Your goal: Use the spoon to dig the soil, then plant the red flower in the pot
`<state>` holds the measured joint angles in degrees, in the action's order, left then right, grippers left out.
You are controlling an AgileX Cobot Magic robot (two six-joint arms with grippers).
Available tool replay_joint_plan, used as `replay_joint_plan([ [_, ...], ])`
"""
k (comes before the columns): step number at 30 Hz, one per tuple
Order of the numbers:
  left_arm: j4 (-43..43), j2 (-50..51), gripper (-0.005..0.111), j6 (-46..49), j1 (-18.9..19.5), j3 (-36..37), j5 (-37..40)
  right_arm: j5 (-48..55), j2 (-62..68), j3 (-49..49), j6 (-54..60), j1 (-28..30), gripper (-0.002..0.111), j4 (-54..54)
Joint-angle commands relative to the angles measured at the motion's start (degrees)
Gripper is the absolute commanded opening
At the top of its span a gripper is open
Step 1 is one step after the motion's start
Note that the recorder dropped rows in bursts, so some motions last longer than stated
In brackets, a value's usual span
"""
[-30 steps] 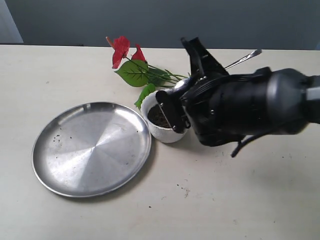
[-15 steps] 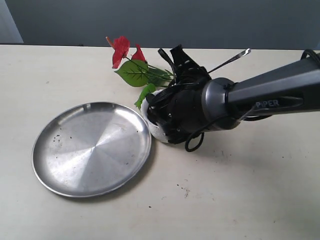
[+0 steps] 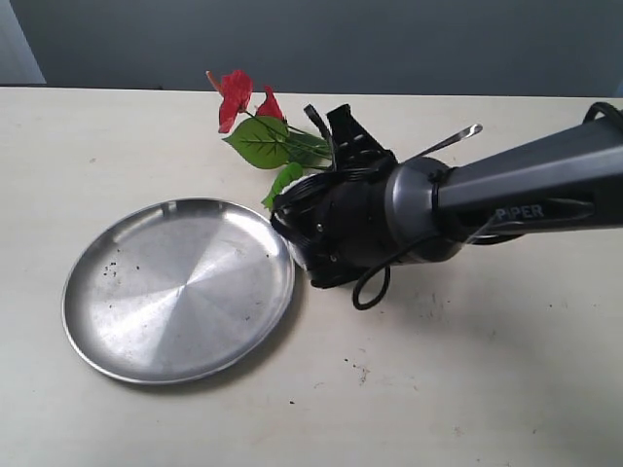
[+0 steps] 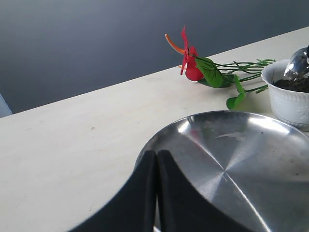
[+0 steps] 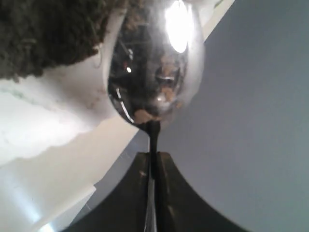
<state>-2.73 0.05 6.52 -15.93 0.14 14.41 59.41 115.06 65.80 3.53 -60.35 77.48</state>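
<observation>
My right gripper is shut on the silver spoon's thin handle. The spoon's shiny bowl rests at the white pot's rim, right next to the dark soil inside. In the exterior view the right arm hides the pot, and the spoon's handle end sticks out behind the wrist. The red flower lies flat on the table behind the pot, stems toward the arm. My left gripper is shut and empty, held high above the table. From there the pot shows with the spoon's bowl above its soil.
The large flat steel plate lies left of the pot with a few soil specks on it. Soil crumbs dot the pale table in front of the arm. A dark wall runs behind the table's far edge.
My right arm has swung left and down over the pot, now covering it in the exterior view. The spoon's handle has dropped to a flatter angle.
</observation>
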Motion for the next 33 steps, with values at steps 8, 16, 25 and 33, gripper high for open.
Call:
replay_joint_plan([
  [8,0.4,-0.1,0.000,-0.1,-0.3,-0.1,-0.7,5.1,-3.6,0.2,-0.6,-2.0,-0.001,-3.3],
  [16,0.4,-0.1,0.000,-0.1,-0.3,-0.1,-0.7,0.9,-1.4,0.2,-0.8,-1.9,-0.001,-6.6],
  [25,0.4,-0.1,0.000,-0.1,-0.3,-0.1,-0.7,10.6,-4.1,2.9,-10.0,-3.2,-0.001,-5.7],
  [33,0.4,-0.1,0.000,-0.1,-0.3,-0.1,-0.7,10.6,-9.7,18.6,-7.8,-6.6,-0.001,-38.5],
])
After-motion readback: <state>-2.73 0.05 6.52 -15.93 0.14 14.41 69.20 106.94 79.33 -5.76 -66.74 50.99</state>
